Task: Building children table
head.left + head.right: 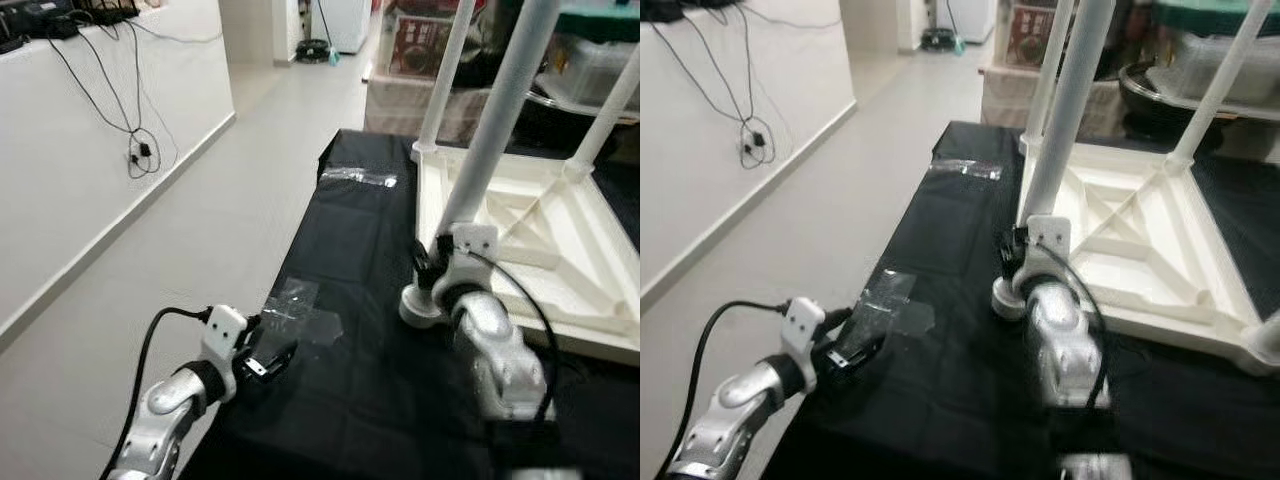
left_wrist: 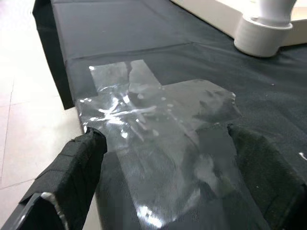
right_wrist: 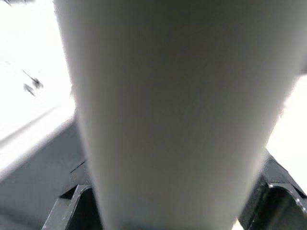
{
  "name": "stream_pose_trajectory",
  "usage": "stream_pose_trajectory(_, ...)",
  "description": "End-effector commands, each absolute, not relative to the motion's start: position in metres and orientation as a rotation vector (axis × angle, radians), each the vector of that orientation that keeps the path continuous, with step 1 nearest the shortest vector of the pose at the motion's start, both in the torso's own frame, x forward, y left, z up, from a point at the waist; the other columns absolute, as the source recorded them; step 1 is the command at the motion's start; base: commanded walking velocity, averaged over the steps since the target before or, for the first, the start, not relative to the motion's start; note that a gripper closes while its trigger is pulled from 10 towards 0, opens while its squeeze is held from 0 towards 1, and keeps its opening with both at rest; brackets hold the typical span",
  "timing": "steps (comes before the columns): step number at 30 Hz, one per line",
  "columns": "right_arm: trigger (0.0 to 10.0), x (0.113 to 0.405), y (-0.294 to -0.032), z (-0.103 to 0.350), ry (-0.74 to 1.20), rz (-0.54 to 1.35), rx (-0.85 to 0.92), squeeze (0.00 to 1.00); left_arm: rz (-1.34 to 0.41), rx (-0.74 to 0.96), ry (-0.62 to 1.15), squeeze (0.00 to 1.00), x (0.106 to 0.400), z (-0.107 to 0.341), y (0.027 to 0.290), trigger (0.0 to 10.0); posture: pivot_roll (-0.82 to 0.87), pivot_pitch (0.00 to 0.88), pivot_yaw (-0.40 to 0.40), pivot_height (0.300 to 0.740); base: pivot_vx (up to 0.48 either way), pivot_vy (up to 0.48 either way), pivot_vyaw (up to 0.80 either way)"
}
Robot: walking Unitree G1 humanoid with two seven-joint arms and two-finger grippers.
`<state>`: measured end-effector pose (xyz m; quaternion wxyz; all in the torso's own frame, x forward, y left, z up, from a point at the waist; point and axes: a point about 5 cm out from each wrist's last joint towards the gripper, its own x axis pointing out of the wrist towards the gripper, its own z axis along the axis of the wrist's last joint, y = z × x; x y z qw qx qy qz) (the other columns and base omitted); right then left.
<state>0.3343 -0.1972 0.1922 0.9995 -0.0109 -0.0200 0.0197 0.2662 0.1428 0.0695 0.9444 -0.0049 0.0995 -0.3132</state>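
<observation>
Gripping the near table leg (image 1: 490, 130) low down, my right gripper (image 1: 432, 268) is clamped round it where it meets the upturned white tabletop (image 1: 560, 250). I judge it stiff, light, smooth plastic. Left gripper (image 2: 163, 158) hovers spread, empty, over tape (image 2: 148, 110).

Place: this looked like a room in a home, used for storage and assembly.
Floor: pale tiles (image 1: 250, 190) ran toward a doorway at the top of the frame.
Upper left: a white ledge (image 1: 110, 60) carried electronics, with black cables (image 1: 135, 140) hanging down.
Upper right: stacked boxes and plastic bins (image 1: 590, 70).
Centre: a surface draped in black cloth (image 1: 350, 260).
</observation>
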Motion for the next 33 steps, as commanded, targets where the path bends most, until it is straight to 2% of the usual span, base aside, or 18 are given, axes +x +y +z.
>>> stream_pose_trajectory(1, 10.0, 0.333, -0.2, 0.19, -0.043, 0.08, -0.011, 0.0, -0.64, -0.008, 0.208, 0.0, 0.266, 0.068, 0.143, 10.0, 0.03, 0.0, -0.036, 0.74, 0.0, 0.0, 0.0)
stream_pose_trajectory(2, 10.0, 0.333, -0.2, 0.19, -0.043, 0.08, -0.011, 0.0, -0.64, -0.008, 0.208, 0.0, 0.266, 0.068, 0.143, 10.0, 0.03, 0.0, -0.036, 0.74, 0.0, 0.0, 0.0)
stream_pose_trajectory(3, 2.6, 0.332, -0.205, 0.199, -0.085, 0.219, -0.075, 0.0, -0.641, -0.005, 0.206, 0.0, 0.266, 0.068, 0.143, 10.0, 0.03, 0.0, -0.042, 0.74, 0.0, 0.0, 0.0)
stream_pose_trajectory(5, 2.6, 0.332, -0.207, 0.202, -0.099, 0.265, -0.106, 0.0, -0.64, -0.004, 0.205, 0.0, 0.266, 0.068, 0.144, 10.0, 0.04, 0.0, -0.043, 0.74, 0.0, 0.0, 0.0)
stream_pose_trajectory(6, 0.0, 0.331, -0.209, 0.203, -0.098, 0.31, -0.111, 0.0, -0.639, -0.002, 0.204, 0.0, 0.267, 0.069, 0.145, 10.0, 0.04, 0.0, -0.045, 0.74, 0.0, 0.0, 0.0)
stream_pose_trajectory(9, 0.0, 0.329, -0.209, 0.202, -0.095, 0.356, -0.104, 0.0, -0.638, -0.001, 0.202, 0.0, 0.266, 0.069, 0.145, 10.0, 0.04, 0.0, -0.045, 0.74, 0.0, 0.0, 0.0)
stream_pose_trajectory(12, 0.0, 0.333, -0.211, 0.194, -0.057, 0.273, -0.12, 0.0, -0.638, -0.002, 0.203, 0.0, 0.265, 0.069, 0.145, 10.0, 0.04, 0.0, -0.045, 0.74, 0.0, 0.0, 0.0)
stream_pose_trajectory(14, 0.0, 0.339, -0.222, 0.182, 0.019, -0.013, -0.096, 0.0, -0.639, -0.002, 0.204, 0.0, 0.264, 0.068, 0.145, 10.0, 0.04, 0.0, -0.039, 0.74, 0.0, 0.0, 0.0)
stream_pose_trajectory(15, 0.0, 0.339, -0.222, 0.182, 0.019, -0.013, -0.096, 0.0, -0.639, -0.002, 0.204, 0.0, 0.264, 0.068, 0.145, 10.0, 0.04, 0.0, -0.039, 0.74, 0.0, 0.0, 0.0)
stream_pose_trajectory(16, 0.0, 0.332, -0.234, 0.162, 0.122, -0.367, -0.056, 0.0, -0.641, -0.002, 0.207, 0.0, 0.264, 0.068, 0.145, 10.0, 0.04, 0.0, -0.039, 0.74, 0.0, 0.0, 0.0)
stream_pose_trajectory(18, 0.0, 0.317, -0.225, 0.154, 0.114, -0.561, -0.038, 0.0, -0.643, 0.0, 0.208, 0.0, 0.264, 0.068, 0.145, 10.0, 0.05, 0.0, -0.038, 0.74, 0.0, 0.0, 0.0)
stream_pose_trajectory(20, 0.0, 0.312, -0.22, 0.154, 0.099, -0.605, -0.031, 0.0, -0.643, 0.001, 0.208, 0.0, 0.265, 0.068, 0.145, 10.0, 0.05, 0.0, -0.038, 0.74, 0.0, 0.0, 0.0)
stream_pose_trajectory(24, 0.0, 0.306, -0.187, 0.152, 0.073, -0.535, -0.011, 0.0, -0.642, 0.0, 0.204, 0.0, 0.266, 0.07, 0.144, 10.0, 0.05, 0.0, -0.032, 0.74, 0.0, 0.0, 0.0)
stream_pose_trajectory(25, 10.0, 0.307, -0.176, 0.149, 0.098, -0.444, 0.008, 0.0, -0.643, 0.002, 0.203, 0.0, 0.266, 0.071, 0.144, 10.0, 0.05, 0.0, -0.036, 0.74, 0.0, 0.0, 0.0)
stream_pose_trajectory(28, 10.0, 0.309, -0.171, 0.15, 0.079, -0.342, 0.043, 0.0, -0.641, 0.005, 0.202, 0.0, 0.267, 0.071, 0.146, 10.0, 0.05, 0.0, -0.036, 0.74, 0.0, 0.0, 0.0)
stream_pose_trajectory(29, 10.0, 0.311, -0.179, 0.156, 0.039, -0.32, 0.027, 1.0, -0.638, 0.006, 0.203, 0.0, 0.267, 0.071, 0.147, 10.0, 0.05, 0.0, -0.038, 0.74, 0.0, 0.0, 0.0)
stream_pose_trajectory(33, 10.0, 0.317, -0.195, 0.17, -0.015, -0.301, -0.02, 1.0, -0.635, 0.004, 0.205, 0.0, 0.266, 0.07, 0.149, 10.0, 0.04, 0.0, -0.036, 0.74, 0.0, 0.0, 0.0)
